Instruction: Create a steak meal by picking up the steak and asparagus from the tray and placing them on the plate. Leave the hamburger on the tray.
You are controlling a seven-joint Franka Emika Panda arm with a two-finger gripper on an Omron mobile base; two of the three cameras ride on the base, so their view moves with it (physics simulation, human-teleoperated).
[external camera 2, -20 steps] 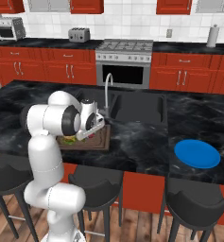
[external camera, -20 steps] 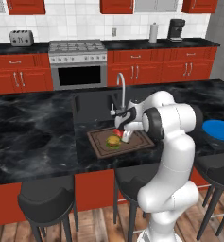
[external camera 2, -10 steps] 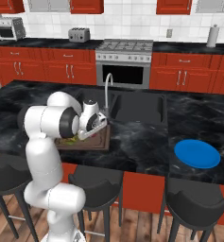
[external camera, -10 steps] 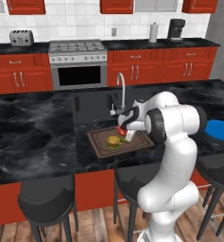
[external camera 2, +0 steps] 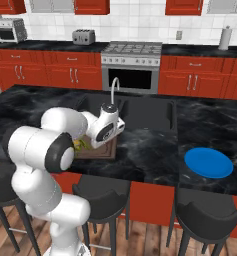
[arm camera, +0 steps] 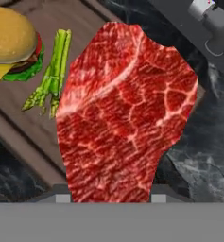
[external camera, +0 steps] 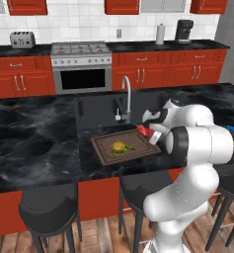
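The gripper [external camera: 149, 132], clenched on the steak [arm camera: 125, 113] just above the tray [external camera: 106, 151], should probably lift higher to clear the rim before swinging toward the plate [external camera 2: 208, 162], well apart from the tray.

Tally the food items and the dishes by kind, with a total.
Steak: 1, held up in the gripper, above the tray
Asparagus bunch: 1, on the tray
Hamburger: 1, on the tray
Tray: 1
Plate: 1, bare
Total: 5
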